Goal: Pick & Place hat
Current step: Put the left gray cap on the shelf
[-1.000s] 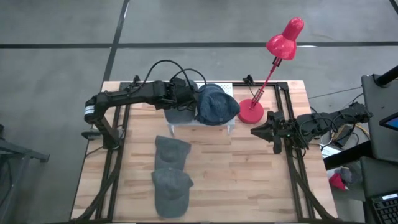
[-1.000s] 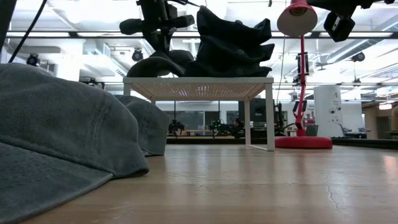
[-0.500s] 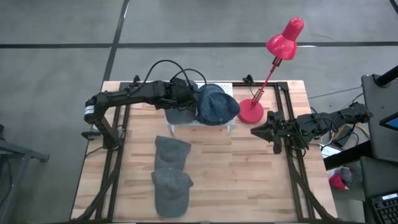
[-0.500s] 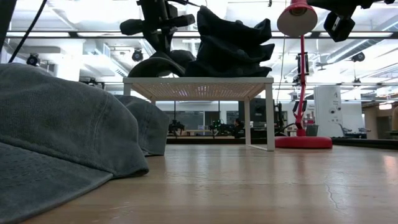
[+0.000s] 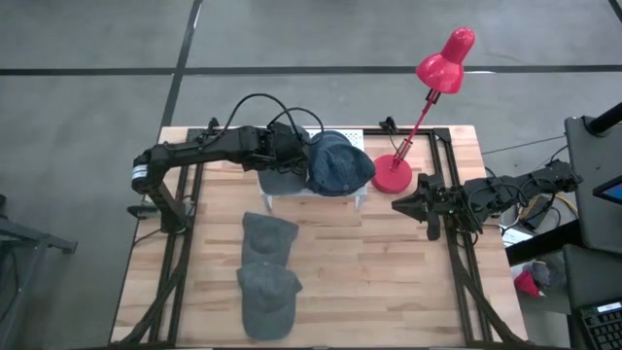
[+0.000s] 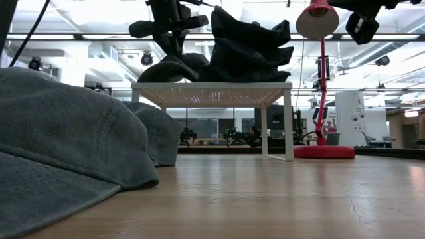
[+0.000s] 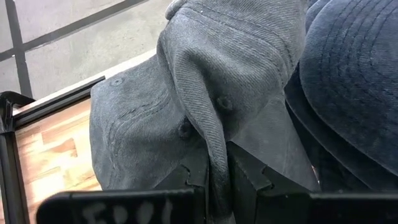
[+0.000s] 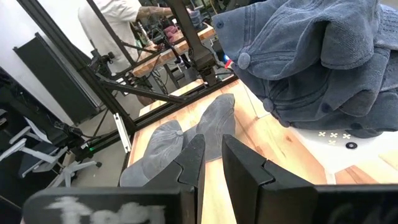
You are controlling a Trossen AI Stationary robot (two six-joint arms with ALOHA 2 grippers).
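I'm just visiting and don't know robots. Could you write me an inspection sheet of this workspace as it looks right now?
Surface: wooden table, dark frame rails along both sides.
Job's things: grey hat and blue hats piled on the white stand; two grey hats on the table.
Clutter: red desk lamp.
Grippers: left gripper shut on the grey hat's fabric at the stand; right gripper shut, empty, at the table's right edge.
Cables: black cables loop over the left arm.
Surroundings: a person at a bench, seen from the right wrist.

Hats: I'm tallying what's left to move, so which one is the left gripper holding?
The grey hat on the white rack, its fabric pinched by the left gripper, beside the bluer pile. The two others lie untouched on the table.
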